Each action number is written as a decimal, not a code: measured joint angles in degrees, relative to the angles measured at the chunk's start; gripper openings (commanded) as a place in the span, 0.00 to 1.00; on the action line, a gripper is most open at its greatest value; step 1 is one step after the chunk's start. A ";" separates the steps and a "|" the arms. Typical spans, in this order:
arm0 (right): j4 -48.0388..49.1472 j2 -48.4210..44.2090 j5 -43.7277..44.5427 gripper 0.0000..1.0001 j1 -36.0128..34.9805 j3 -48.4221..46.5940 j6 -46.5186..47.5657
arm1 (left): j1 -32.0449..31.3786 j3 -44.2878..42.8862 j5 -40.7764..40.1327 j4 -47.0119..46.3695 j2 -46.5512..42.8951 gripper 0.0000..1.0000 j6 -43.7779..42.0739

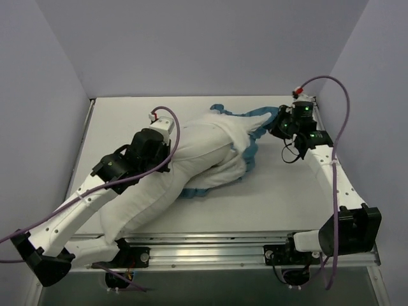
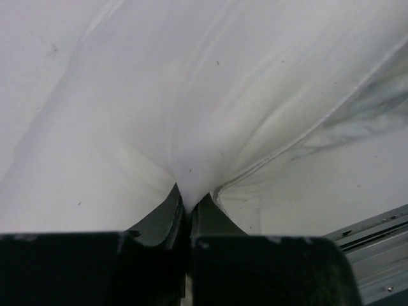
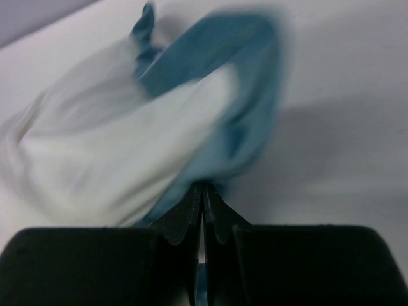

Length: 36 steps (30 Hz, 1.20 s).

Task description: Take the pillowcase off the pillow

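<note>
From above, the left gripper (image 1: 169, 152) pinches the pillow (image 1: 146, 197) at its tips and the right gripper (image 1: 278, 125) nips the bunched pillowcase (image 1: 229, 143); left wrist, fingers (image 2: 167, 213) clamped on white pillow cloth; right wrist, fingers (image 3: 220, 220) shut on the pillowcase's blue edge.

The pillowcase (image 3: 121, 153) is plain white to the left of the right jaws. Its ruffled trim (image 3: 252, 95), rising from between those jaws, is mid-blue. Above the left jaws the pillow (image 2: 159, 95) is plain white with a few tiny dark specks. Up to their right the pillowcase's blue trim shows, blurred and pale. The left gripper (image 2: 187, 201) and right gripper (image 3: 203, 191) are black. The arms (image 1: 83, 204) are white, the cables (image 1: 176, 131) purple, the table (image 1: 287, 191) off-white and the walls (image 1: 204, 44) pale lilac.
</note>
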<state>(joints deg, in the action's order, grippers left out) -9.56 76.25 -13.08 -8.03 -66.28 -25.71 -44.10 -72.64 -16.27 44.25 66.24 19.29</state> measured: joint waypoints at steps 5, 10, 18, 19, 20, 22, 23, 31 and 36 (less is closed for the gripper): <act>-1.46 1.38 9.20 0.00 12.66 -6.71 -1.66 | 6.56 -0.48 -2.38 8.66 -5.57 0.02 -1.60; -1.51 3.17 10.27 0.00 13.88 -10.95 -2.60 | 7.93 -0.48 -3.80 14.93 -9.46 0.02 -3.17; -0.90 2.84 1.11 0.51 2.14 -8.09 -1.36 | 7.93 3.02 0.31 12.66 -10.27 0.02 -3.85; -1.25 2.58 -0.26 0.60 0.11 -6.95 -1.09 | 7.93 3.65 0.87 11.96 -10.08 0.02 -3.82; -1.49 2.16 -1.09 0.64 -0.96 -5.62 -0.92 | 7.91 4.24 1.53 11.13 -9.90 0.02 -3.78; -2.75 0.52 -2.01 0.75 -2.75 -2.23 -0.74 | 7.89 5.38 2.47 9.14 -9.51 0.02 -3.56; -3.52 -0.98 -2.01 0.77 -2.71 0.07 -1.01 | 7.89 5.86 2.86 8.46 -9.38 0.02 -3.43; -4.46 -7.32 -3.10 0.80 -1.75 6.93 -1.77 | 7.87 8.85 4.74 5.01 -9.20 0.02 -2.73; -2.23 -7.17 -3.45 0.78 -1.75 10.27 -2.91 | 7.87 9.20 4.94 4.63 -9.22 0.02 -2.21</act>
<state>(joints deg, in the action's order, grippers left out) -11.79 69.08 -16.53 -9.78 -56.01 -28.62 -36.23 -63.44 -11.33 48.88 57.01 17.08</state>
